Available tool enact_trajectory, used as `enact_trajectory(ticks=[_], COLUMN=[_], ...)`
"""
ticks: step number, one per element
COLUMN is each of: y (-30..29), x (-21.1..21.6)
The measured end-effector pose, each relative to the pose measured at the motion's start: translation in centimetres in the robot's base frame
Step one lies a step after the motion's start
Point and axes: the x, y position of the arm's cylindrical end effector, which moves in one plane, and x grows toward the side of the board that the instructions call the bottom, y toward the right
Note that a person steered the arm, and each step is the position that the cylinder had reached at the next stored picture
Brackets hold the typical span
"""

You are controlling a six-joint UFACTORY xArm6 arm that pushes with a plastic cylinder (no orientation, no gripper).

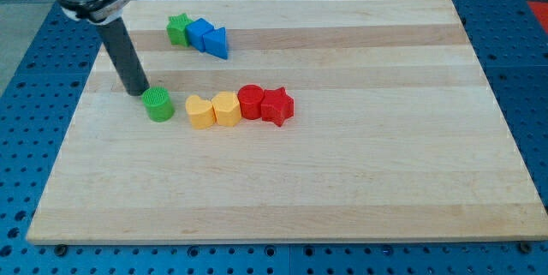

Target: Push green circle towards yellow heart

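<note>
My tip (137,92) is resting on the pale wooden tabletop (342,181) toward the view's upper left, its dark rod rising to the silver arm mount at the view's top left corner. The arm is carrying no gripper, so there are no jaws to be spread or pressed together; only the straight rod is showing. The tip is standing just to the view's upper left of the green circle (158,104), touching it or very nearly so; the contact itself cannot be made out.

The green circle is sitting left of centre, near but apart from the yellow heart (199,112), which is lying to its right. The heart is heading a tight row running toward the view's right: a second yellow block (227,109), its shape unclear, then a red circle (250,102) and a red star (276,106), each touching the next.

Near the view's top, a green star (178,29), a blue block (199,34) and a blue triangle (217,44) are clustering together, well apart from the row.
</note>
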Motion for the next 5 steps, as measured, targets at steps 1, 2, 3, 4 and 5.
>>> enact_trajectory(ticks=[1,2,3,4,5], y=[0.2,1.7,2.5,2.4,2.9], x=[1.4,2.0,2.0,2.0,2.0])
